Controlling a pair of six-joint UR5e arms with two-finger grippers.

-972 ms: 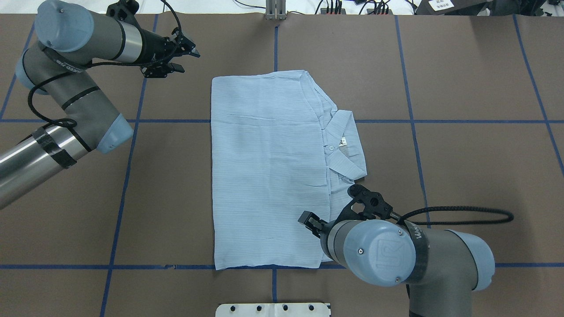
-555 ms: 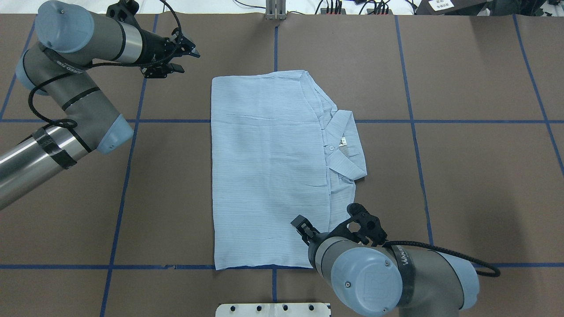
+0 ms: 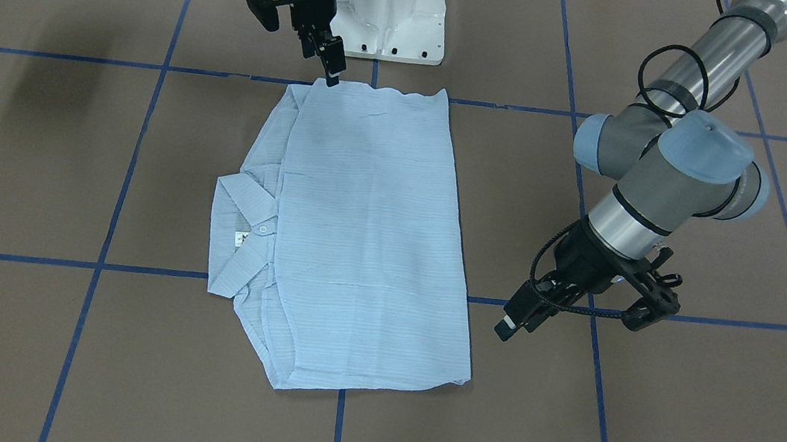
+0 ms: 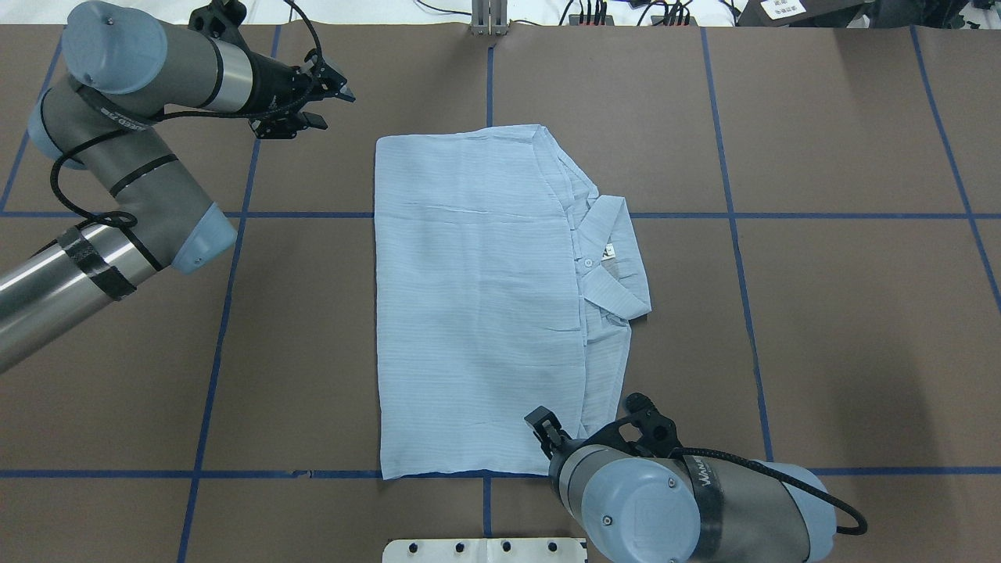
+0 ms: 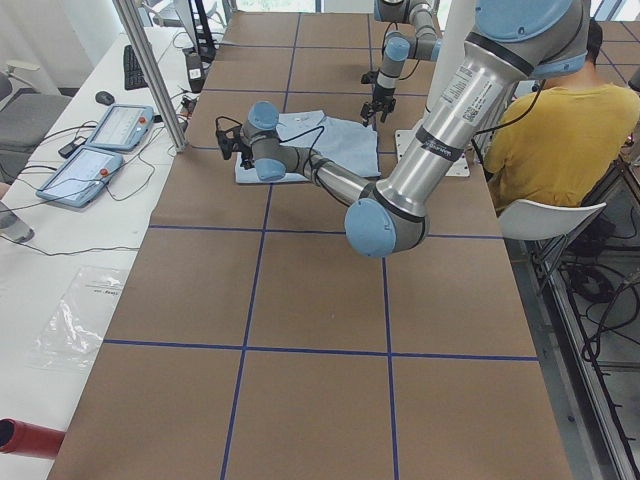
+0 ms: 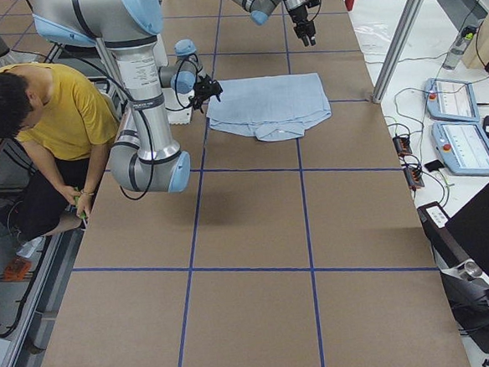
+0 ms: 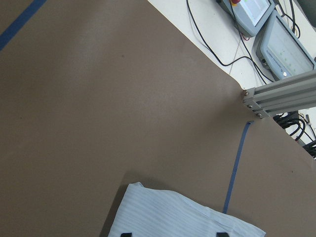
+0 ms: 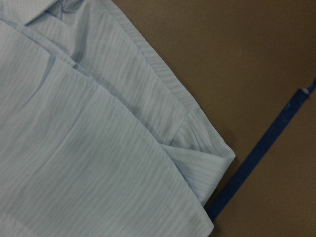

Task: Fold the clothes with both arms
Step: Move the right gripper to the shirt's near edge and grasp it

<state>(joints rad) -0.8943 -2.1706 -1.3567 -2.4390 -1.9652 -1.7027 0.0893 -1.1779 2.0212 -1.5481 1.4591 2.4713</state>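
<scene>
The light blue striped shirt (image 4: 477, 313) is laid flat at the middle of the surface (image 4: 821, 328). It is folded into a long rectangle that runs from the far side toward the robot-side edge. A top panel is folded over the rest. The pointed collar (image 4: 618, 274) and neck tag (image 4: 609, 250) are left showing along the right-hand border. In the right wrist view the layered near corner is seen, with a small tuck just beside a blue tape line (image 8: 266, 148).

Compared with the pictures from a second ago, the shirt is found unmoved and no crease is altered. Only the right arm (image 4: 704, 500) has been shifted. The right claw (image 4: 541, 422) has been drawn back along the shirt's right border, from just below the collar to the near right corner. In the front-facing view its tip is seen at the cloth's edge, but contact cannot be confirmed. Its fingers are spread wide.

The left claw (image 4: 332, 105) is held where it was, spread and empty. It is above bare surface near the shirt's far left corner.

It is judged that the next fold has not been started. The right claw appears to be lined up for a grip on the near corner, and no cloth is lifted. A clean pinch through all the thin layers will be needed there.
</scene>
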